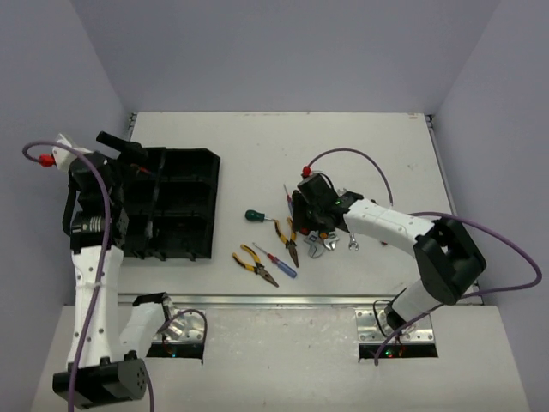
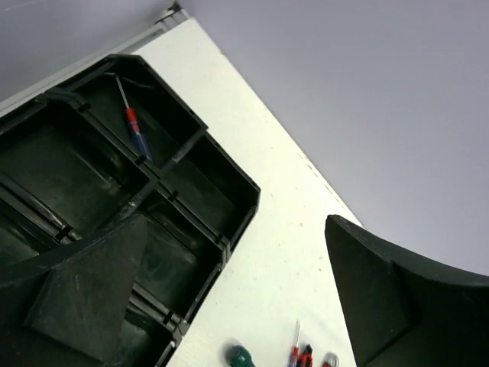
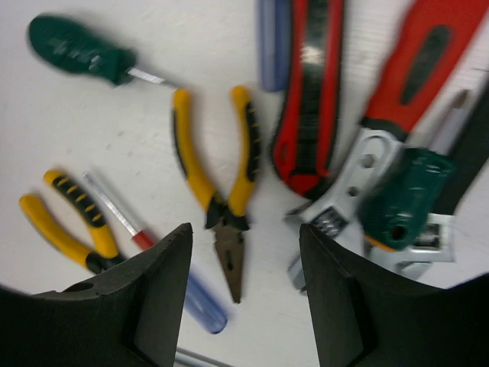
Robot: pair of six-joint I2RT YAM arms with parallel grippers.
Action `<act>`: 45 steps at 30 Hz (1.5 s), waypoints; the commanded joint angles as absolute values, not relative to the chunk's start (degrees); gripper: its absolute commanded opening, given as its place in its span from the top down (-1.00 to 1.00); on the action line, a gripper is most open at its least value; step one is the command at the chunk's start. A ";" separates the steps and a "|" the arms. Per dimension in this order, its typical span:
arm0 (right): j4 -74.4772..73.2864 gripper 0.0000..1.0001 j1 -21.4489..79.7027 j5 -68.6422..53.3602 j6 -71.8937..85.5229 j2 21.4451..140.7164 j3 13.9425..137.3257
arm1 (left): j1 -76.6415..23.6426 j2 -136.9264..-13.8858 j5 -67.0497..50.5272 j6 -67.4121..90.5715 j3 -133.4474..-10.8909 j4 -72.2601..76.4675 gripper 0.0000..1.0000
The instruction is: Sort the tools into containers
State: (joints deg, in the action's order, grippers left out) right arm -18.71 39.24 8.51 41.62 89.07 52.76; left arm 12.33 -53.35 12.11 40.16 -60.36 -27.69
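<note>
Black plastic formed the tray (image 1: 176, 202) at the left of the table (image 1: 360, 137). The left gripper (image 2: 237, 222) hung above the tray, jaws spread wide and gripping nothing. One red-and-blue screwdriver (image 2: 134, 130) lay in a far-row compartment. Right of the tray, loose on the table, lay a green screwdriver (image 1: 254, 215), yellow pliers (image 1: 255, 264), a second red-and-blue driver (image 1: 276, 259) and more yellow pliers (image 3: 218, 164). The right gripper (image 3: 244, 233) hovered low over these last pliers, jaws spread and empty, either side of the nose. Further right lay red cutters (image 3: 313, 92) beside a red-handled wrench (image 3: 397, 99), crowded together.
</note>
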 commanded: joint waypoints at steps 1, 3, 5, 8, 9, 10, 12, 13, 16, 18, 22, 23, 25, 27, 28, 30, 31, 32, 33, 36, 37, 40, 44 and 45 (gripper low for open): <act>-15.96 -0.13 47.68 3.63 29.86 91.51 56.71 | 10.73 -44.09 2.34 31.33 -50.09 -24.33 -1.00; -13.96 -0.12 51.54 2.06 23.75 92.45 55.83 | 8.52 -40.88 0.74 28.63 -46.32 -24.84 -1.00; -13.48 -0.12 54.51 3.41 18.93 93.64 55.44 | 6.45 -38.59 0.27 25.70 -44.29 -25.65 -1.00; -14.76 -0.12 56.81 4.82 17.79 95.89 56.43 | 2.51 -37.86 2.41 24.79 -43.52 -26.81 -1.00; -15.04 -0.08 57.20 4.78 17.20 97.40 56.90 | 2.04 -38.10 1.06 24.67 -43.51 -26.47 -1.00; -15.35 -0.05 57.58 4.89 16.78 98.25 57.32 | 1.80 -38.33 0.27 24.56 -43.41 -26.14 -1.00; -15.88 -0.05 58.57 6.44 15.97 100.10 58.32 | 1.72 -38.81 -1.93 24.39 -43.19 -26.00 -1.00; -16.39 -0.05 59.35 8.32 15.63 102.00 59.07 | 1.66 -39.01 -2.45 24.17 -43.23 -26.09 -1.00; -18.41 0.02 59.82 10.37 15.38 105.50 60.42 | 1.35 -38.72 -3.48 24.17 -43.08 -25.79 -1.00; -18.68 0.37 60.53 10.09 15.31 107.66 60.82 | 1.09 -38.52 -3.69 24.10 -42.91 -25.68 -1.00; -18.63 0.99 62.44 14.36 16.40 107.55 60.13 | 0.79 -38.48 -5.46 24.08 -42.38 -25.16 -1.00; -18.56 1.00 62.70 14.50 16.65 106.70 59.83 | 0.72 -38.50 -6.54 24.08 -42.22 -24.71 -1.00; -17.69 1.00 62.88 16.56 16.70 103.05 58.23 | 0.62 -39.51 -13.66 23.99 -40.83 -22.36 -1.00; -17.37 1.00 62.92 19.34 17.14 98.13 57.32 | 0.62 -41.51 -23.40 25.07 -39.51 -19.56 -1.00; -17.15 1.00 62.85 20.03 17.67 95.59 56.85 | 0.62 -42.26 -26.99 26.28 -38.23 -17.66 -1.00; -16.24 1.00 62.75 20.79 18.81 90.72 56.25 | 0.62 -43.43 -33.76 28.93 -35.56 -13.13 -1.00; -15.18 1.00 62.63 19.92 19.36 88.45 55.37 | 0.62 -43.63 -37.21 30.68 -33.96 -9.72 -1.00; -13.18 1.00 62.18 17.58 19.82 85.65 54.01 | -0.75 -43.37 -41.57 36.53 -30.06 1.11 -1.00; -10.60 1.00 61.74 14.57 19.93 82.77 52.45 | -2.57 -43.01 -45.41 43.19 -25.81 13.01 -1.00; 0.71 1.00 61.57 4.81 17.93 74.19 45.77 | -9.90 -42.76 -44.72 51.41 -20.48 26.25 -1.00; 2.82 1.00 61.60 3.95 18.11 72.29 44.55 | -11.92 -42.88 -42.07 51.11 -20.88 26.31 -1.00; 3.83 1.00 61.35 3.34 18.91 69.13 43.86 | -18.97 -43.95 -37.01 49.40 -22.46 25.44 -0.98; 3.78 1.00 61.35 2.59 18.87 66.68 43.98 | -22.90 -44.88 -31.92 49.65 -22.46 27.25 -0.84; 3.78 1.00 61.35 2.54 18.90 66.44 44.08 | -23.48 -45.30 -31.24 50.04 -22.31 28.24 -0.78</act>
State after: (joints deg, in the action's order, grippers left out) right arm -1.00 61.53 4.65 18.41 68.18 44.26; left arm -21.27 -44.39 -35.99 47.92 -20.37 18.77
